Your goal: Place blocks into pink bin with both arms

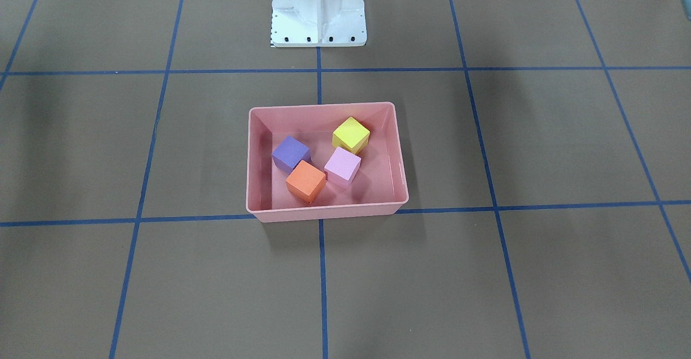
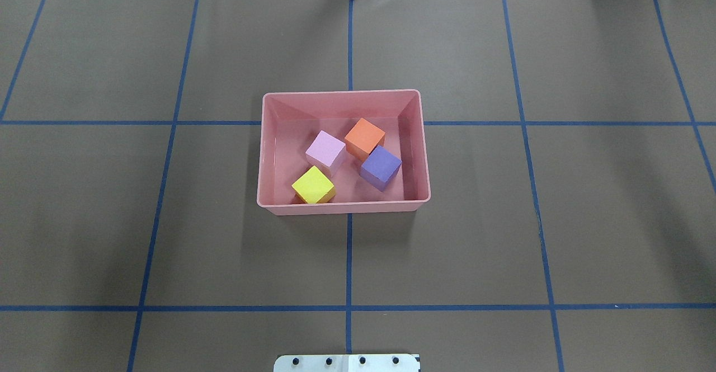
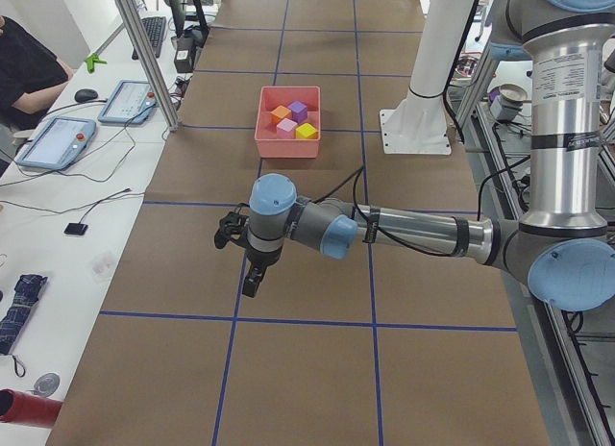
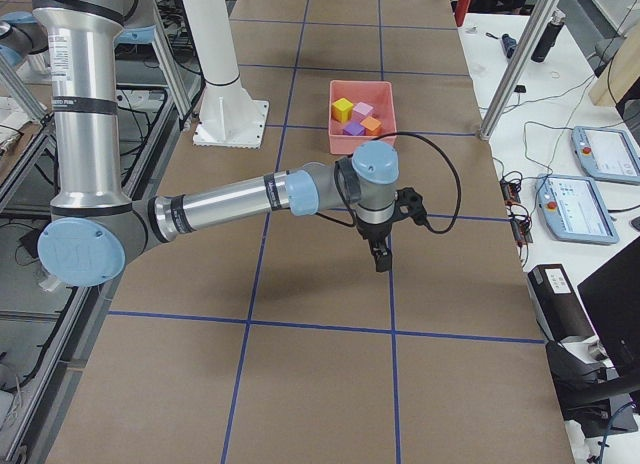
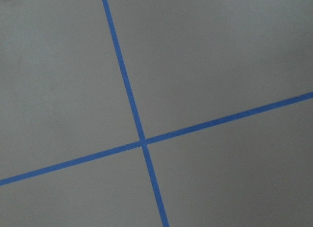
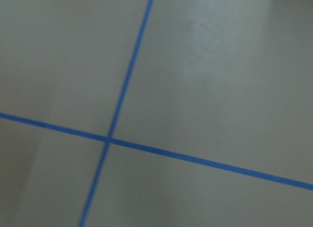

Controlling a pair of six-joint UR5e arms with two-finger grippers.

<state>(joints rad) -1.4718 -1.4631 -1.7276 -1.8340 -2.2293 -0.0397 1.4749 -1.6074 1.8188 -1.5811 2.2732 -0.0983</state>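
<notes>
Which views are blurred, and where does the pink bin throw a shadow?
Right wrist view: soft all over, blue tape cross smeared. Left wrist view: tape crossing crisper. Front-facing view: sharp; the pink bin throws a faint shadow onto the table along its near wall.

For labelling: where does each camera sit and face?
Front-facing: across the table, facing the robot; pink bin, pedestal.
Overhead: behind robot, looking down; bin, pedestal edge.
Exterior left: table's left end; left arm near.
Exterior right: right end; right arm near.
Left wrist: down at tape cross; no body.
Right wrist: likewise, blurred.
Shared: every exterior view shows the bin.
</notes>
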